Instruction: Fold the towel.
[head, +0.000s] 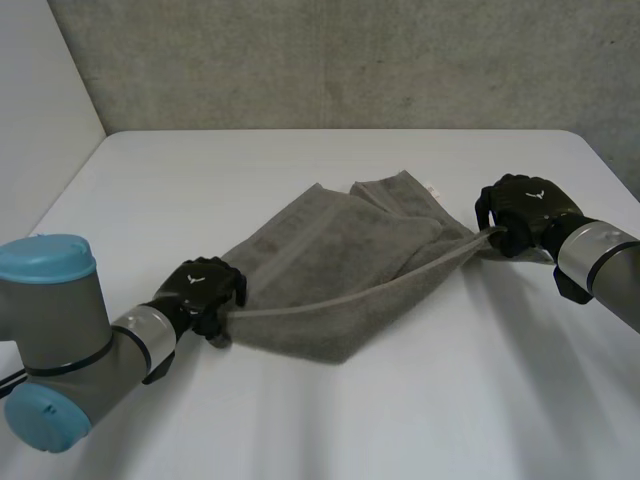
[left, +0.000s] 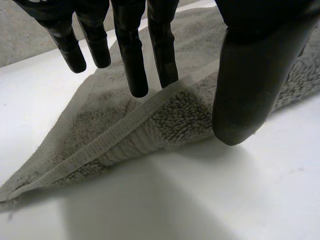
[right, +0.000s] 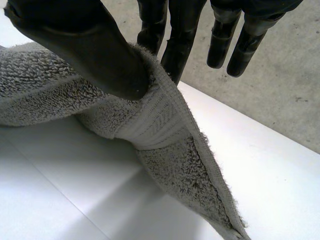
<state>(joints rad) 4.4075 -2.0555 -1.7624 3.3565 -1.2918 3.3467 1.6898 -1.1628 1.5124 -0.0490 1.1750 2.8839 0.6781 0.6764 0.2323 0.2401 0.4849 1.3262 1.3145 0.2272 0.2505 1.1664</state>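
Rough terry towel (head: 330, 262), smooth matt tbl (head: 450, 400)

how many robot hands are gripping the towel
1. The left robot hand is still open around the towel's edge at its left end; the right robot hand pinches the same edge at its right end.

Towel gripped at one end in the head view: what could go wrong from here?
1. The left hand is still open, with the towel's hem between thumb and fingers; it could slip out under tension.
2. The far end lies rumpled and doubled over, so the fold may come out uneven.
3. The right hand holds a bunched corner, which may skew the edge.
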